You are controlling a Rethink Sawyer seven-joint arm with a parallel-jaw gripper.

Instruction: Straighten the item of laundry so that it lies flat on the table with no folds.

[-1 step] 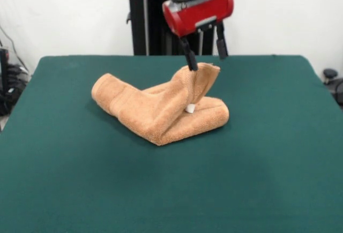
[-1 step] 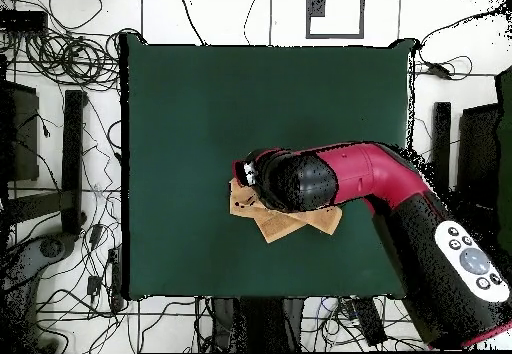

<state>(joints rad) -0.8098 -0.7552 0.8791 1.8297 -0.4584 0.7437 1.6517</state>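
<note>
Laundry here meant one orange-tan terry towel (image 1: 161, 110), which lay crumpled near the middle of the green bench (image 1: 161, 190), somewhat closer to the far edge than to the near one in the front view. Nearest the camera, a rolled, folded edge of the towel came to a blunt point resting on the bench. From that point two thick lobes spread away: one ran toward the left edge as a long, rounded roll, the other lay shorter toward the right edge. A small white tag (image 1: 190, 108) showed in the crease where the right lobe met the raised part. Behind the lobes, one portion of the towel stood lifted off the bench in a peak, its top edge held up.

At that peak was the end effector (image 1: 205, 61), with two dark fingers spread apart: one finger (image 1: 189, 59) touched the top of the raised cloth, while the other stood clear of it to the right. The fingers were parted, not clamped on the cloth. Above them hung the red and black arm (image 1: 198, 5).

In the overhead view the arm covered most of the towel, and only tan corners showed from under it.
</note>
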